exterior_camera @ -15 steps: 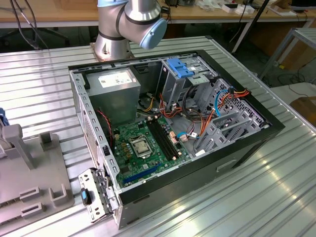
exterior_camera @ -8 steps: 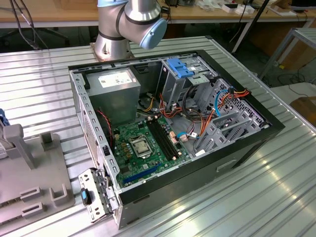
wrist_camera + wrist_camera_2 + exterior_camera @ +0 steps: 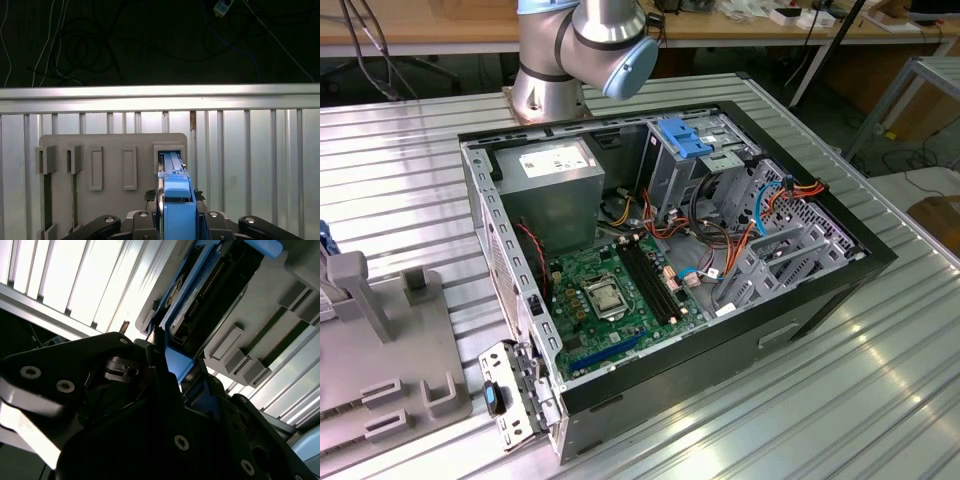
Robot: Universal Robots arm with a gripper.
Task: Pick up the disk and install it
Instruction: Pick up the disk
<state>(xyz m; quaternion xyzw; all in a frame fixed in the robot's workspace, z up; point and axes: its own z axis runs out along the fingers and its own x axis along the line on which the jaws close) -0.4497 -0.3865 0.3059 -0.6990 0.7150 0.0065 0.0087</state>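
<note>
**Exterior view.** Black-walled desktop computer case point(image 3: 775, 325) lying open on a ribbed silver metal table point(image 3: 880, 400), beneath the grey-and-blue jointed robot arm point(image 3: 590, 40). Contents of the case: green motherboard point(image 3: 610, 295), grey box-shaped power supply point(image 3: 555, 185), loose orange, red and blue cables point(image 3: 745, 245), and a bare-metal drive cage point(image 3: 665, 175) topped with blue plastic clips point(image 3: 682, 137). Close beside the case, toward the exterior view's left, a flat grey slotted fixture plate point(image 3: 380, 370).

**First wrist view.** Black two-fingered gripper point(image 3: 177, 212) set astride a flat dark-grey disk point(image 3: 177, 192) in bright blue plastic rails. Disk standing on edge in one slot of the fixture plate, not yet lifted out. Fingers close against both sides of the blue rail, apparently clenched on it, though contact hard to confirm from this angle. Dark green strips showing in two other slots of the plate.

**Second wrist view.** Same disk seen edge-on, dark body and blue rail seated in a raised grey pocket of the plate, black fingers meeting the rail at its near end.

**Hazards, as a judgement from this position.**
- Jamming of the rails against the pocket walls if drawn out at a tilt.
- Slip or twist in the grasp, given a hold on smooth plastic rather than metal.
- Snagging on the loose cables beside the drive cage.
- Rails missing the cage guides through slight misalignment.
</note>
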